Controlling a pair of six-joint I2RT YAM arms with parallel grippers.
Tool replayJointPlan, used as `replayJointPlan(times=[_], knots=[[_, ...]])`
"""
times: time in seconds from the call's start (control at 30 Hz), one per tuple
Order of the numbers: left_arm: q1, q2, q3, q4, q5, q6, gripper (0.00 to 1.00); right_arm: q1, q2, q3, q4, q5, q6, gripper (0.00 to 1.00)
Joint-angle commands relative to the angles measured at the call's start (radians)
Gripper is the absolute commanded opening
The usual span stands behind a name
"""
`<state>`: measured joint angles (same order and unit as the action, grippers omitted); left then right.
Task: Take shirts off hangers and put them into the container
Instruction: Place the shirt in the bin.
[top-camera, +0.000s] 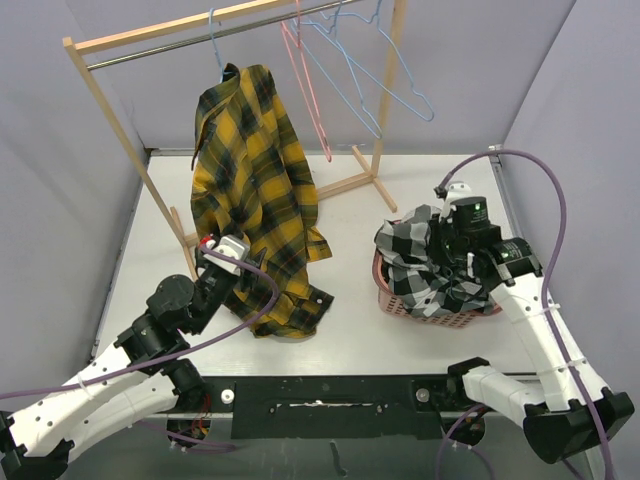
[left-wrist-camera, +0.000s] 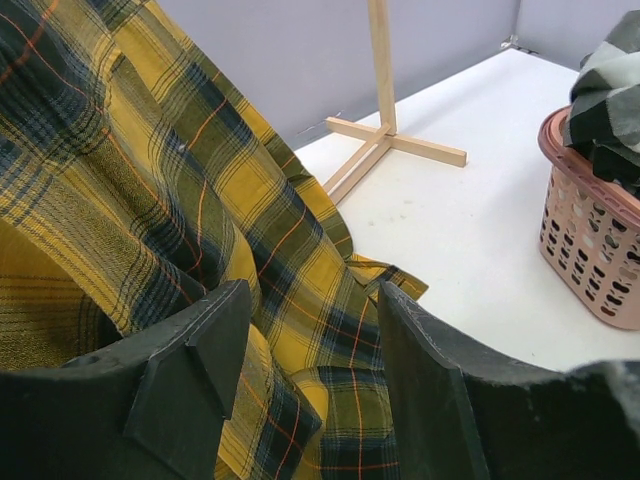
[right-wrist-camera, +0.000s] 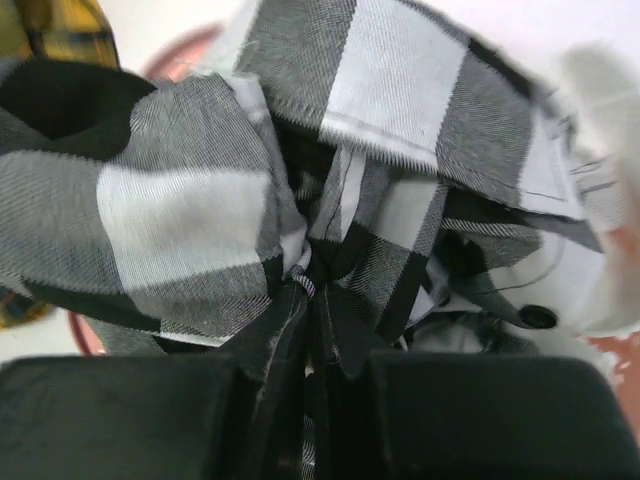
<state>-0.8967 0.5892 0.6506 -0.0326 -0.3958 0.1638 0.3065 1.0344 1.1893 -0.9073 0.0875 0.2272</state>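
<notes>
A yellow-and-black plaid shirt (top-camera: 255, 190) hangs from a light blue hanger (top-camera: 215, 45) on the rail, its hem trailing on the table. My left gripper (top-camera: 222, 248) is at the shirt's lower left edge. It is open, and a fold of the plaid cloth (left-wrist-camera: 290, 300) lies between its fingers (left-wrist-camera: 200, 350). My right gripper (top-camera: 448, 250) is over the pink container (top-camera: 400, 303), shut on a bunch of the black-and-white check shirt (right-wrist-camera: 190, 210). That shirt is heaped in the container and spills over its rim.
The wooden rack (top-camera: 120, 130) stands at the back, with its foot (left-wrist-camera: 395, 140) on the table. A pink-red hanger (top-camera: 305, 85) and light blue hangers (top-camera: 375, 70) hang bare on its rail. Grey walls close in both sides.
</notes>
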Motion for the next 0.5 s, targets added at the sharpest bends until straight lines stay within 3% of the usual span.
replayJointPlan(times=[0.0, 0.27, 0.47], knots=[[0.005, 0.006, 0.034, 0.04, 0.008, -0.012, 0.52, 0.001, -0.031, -0.117, -0.021, -0.049, 0.063, 0.0], [0.005, 0.015, 0.036, 0.04, 0.008, -0.01, 0.52, -0.001, -0.034, -0.339, 0.121, -0.073, 0.16, 0.0], [0.005, -0.003, 0.032, 0.042, -0.004, -0.006, 0.52, -0.039, 0.122, -0.424, 0.294, -0.06, 0.187, 0.0]])
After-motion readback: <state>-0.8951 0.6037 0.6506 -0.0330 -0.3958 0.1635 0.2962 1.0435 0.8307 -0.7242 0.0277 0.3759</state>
